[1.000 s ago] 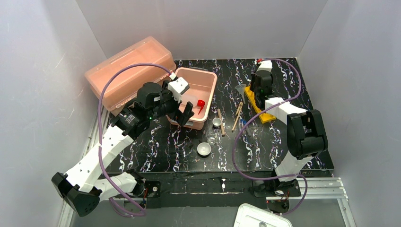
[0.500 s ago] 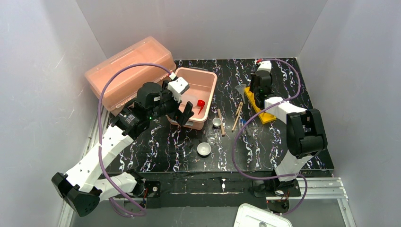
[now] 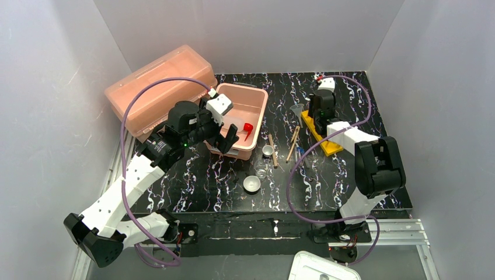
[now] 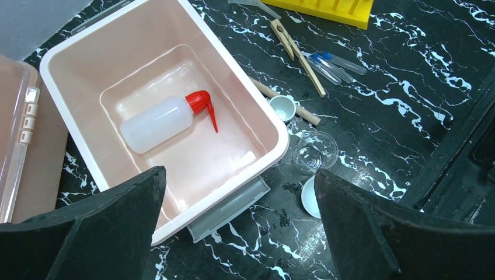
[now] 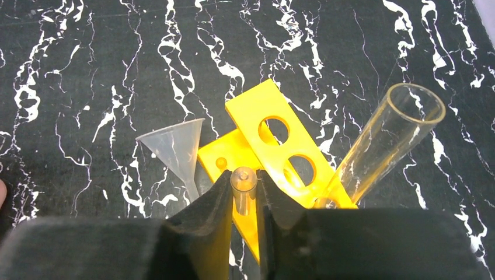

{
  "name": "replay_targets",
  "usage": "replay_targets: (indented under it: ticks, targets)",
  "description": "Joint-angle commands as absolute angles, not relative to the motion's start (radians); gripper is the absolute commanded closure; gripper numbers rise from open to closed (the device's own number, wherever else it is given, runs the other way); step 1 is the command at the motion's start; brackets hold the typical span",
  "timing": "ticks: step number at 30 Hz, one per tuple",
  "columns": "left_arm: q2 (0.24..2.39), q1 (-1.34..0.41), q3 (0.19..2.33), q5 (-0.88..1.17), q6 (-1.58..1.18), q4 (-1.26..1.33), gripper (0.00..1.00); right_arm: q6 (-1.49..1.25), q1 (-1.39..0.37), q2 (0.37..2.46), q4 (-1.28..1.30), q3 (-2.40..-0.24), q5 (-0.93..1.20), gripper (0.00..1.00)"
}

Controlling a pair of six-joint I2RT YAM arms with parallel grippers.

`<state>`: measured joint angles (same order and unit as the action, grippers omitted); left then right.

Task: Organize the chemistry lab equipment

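Observation:
My right gripper (image 5: 244, 184) is shut on a thin clear tube (image 5: 243, 188), held upright over the yellow holed rack (image 5: 274, 125). A wider clear tube (image 5: 391, 134) leans in the rack, and a clear funnel (image 5: 175, 146) lies to its left. My left gripper (image 4: 239, 175) hangs open and empty above the near rim of the pink tub (image 4: 257, 111). The white squeeze bottle with red spout (image 4: 157, 122) lies inside the tub. Right of the tub are wooden sticks (image 4: 295, 46), blue-capped tubes (image 4: 335, 63), a small white cup (image 4: 283, 107), a tiny beaker (image 4: 315, 150) and a white dish (image 4: 309, 198).
A large pink lidded box (image 3: 160, 87) sits shut at the back left, next to the tub. Grey walls close in the black marbled table (image 3: 379, 175) on three sides. A white object (image 3: 321, 268) lies below the table's near edge.
The right wrist has shifted slightly over the rack with the tube still gripped. The left arm has not moved.

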<state>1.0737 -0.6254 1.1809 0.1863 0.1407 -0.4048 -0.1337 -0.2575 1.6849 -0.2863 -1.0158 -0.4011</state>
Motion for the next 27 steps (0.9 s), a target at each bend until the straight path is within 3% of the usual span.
replay_targets:
  ticks: [1, 8, 11, 19, 24, 27]
  targets:
    - [1.058, -0.617, 1.188, 0.176, 0.157, -0.392, 0.02, -0.14, -0.271, 1.614, -0.327, -0.978, -0.444, 0.67]
    - [1.056, -0.609, 1.191, 0.173, 0.168, -0.39, 0.02, -0.148, -0.281, 1.589, -0.36, -0.943, -0.442, 0.44]
    - [1.056, -0.606, 1.193, 0.176, 0.169, -0.393, 0.02, -0.146, -0.29, 1.566, -0.366, -0.935, -0.445, 0.39]
    - [1.07, -0.594, 1.211, 0.176, 0.152, -0.403, 0.02, -0.181, -0.313, 1.5, -0.269, -1.007, -0.314, 0.45]
    - [1.071, -0.57, 1.195, 0.183, 0.132, -0.409, 0.02, -0.224, -0.356, 1.59, -0.055, -1.137, -0.217, 0.44]
    - [1.069, -0.559, 1.187, 0.19, 0.129, -0.407, 0.02, -0.254, -0.371, 1.687, 0.088, -1.231, -0.23, 0.49]
